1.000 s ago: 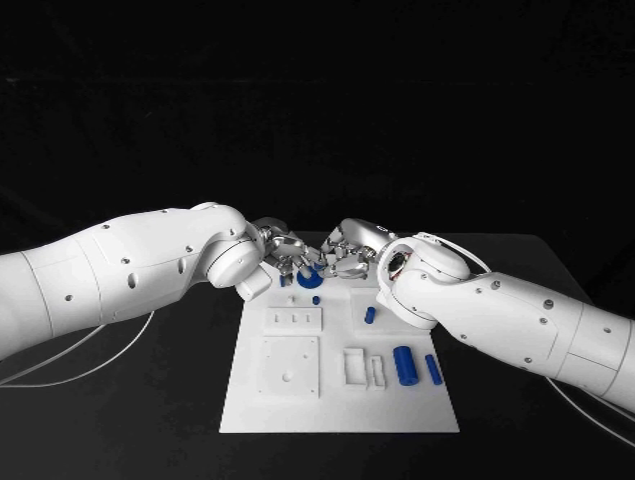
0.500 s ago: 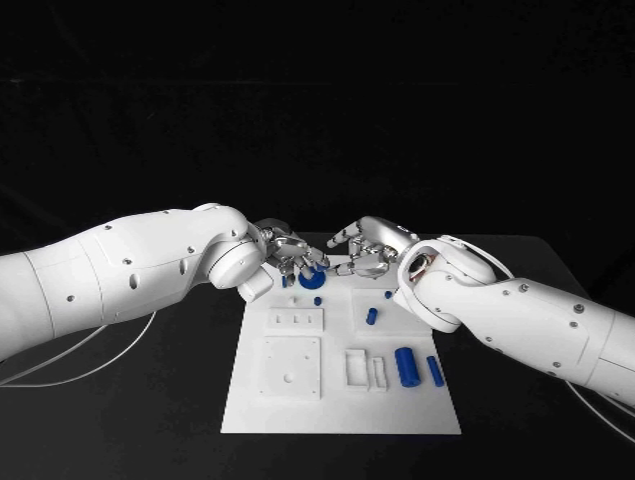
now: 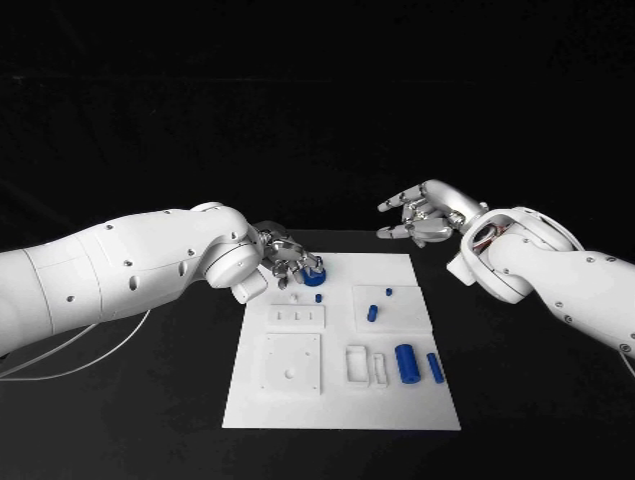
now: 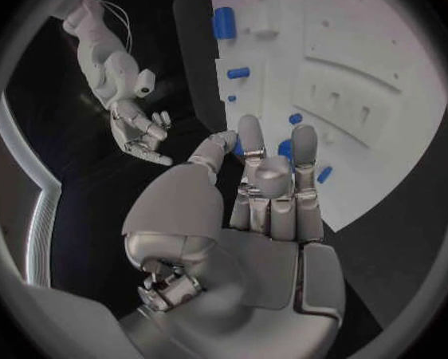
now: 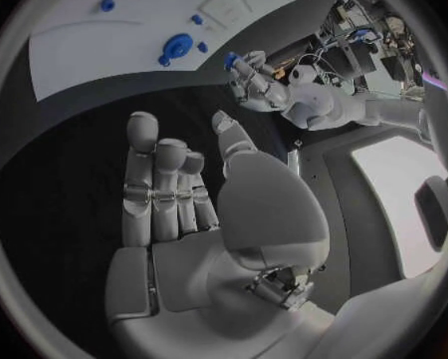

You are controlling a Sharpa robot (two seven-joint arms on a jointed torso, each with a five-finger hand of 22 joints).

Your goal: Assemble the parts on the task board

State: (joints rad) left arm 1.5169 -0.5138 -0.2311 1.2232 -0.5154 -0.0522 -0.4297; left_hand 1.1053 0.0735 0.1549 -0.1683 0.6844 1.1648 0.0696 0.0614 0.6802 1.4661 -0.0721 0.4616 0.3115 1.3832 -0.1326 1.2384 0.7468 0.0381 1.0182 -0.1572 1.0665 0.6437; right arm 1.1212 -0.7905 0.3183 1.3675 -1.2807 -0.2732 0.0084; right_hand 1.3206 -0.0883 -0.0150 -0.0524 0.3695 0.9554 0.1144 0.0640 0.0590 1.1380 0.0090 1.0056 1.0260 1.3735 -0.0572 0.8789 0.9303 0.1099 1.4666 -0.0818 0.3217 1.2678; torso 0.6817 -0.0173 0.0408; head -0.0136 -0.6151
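The left hand (image 3: pixel 291 265) pinches a blue part (image 3: pixel 314 273) at the task board's (image 3: pixel 343 400) far edge, holding it up clear of the board, while the right hand (image 3: pixel 422 215) hovers beyond, fingers apart and empty.

The right hand (image 3: pixel 427 214) has pulled away from the left hand (image 3: pixel 291 260) and off the task board (image 3: pixel 340 350), fingers apart, holding nothing.

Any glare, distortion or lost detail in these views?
Head view: dark surround, black table barely separable from background; white task board bright but readable. Left wrist view: fisheye bends the board's straight edges; left robot hand evenly lit. Right wrist view: a bright pale panel near the rim is washed out; right robot hand clear.
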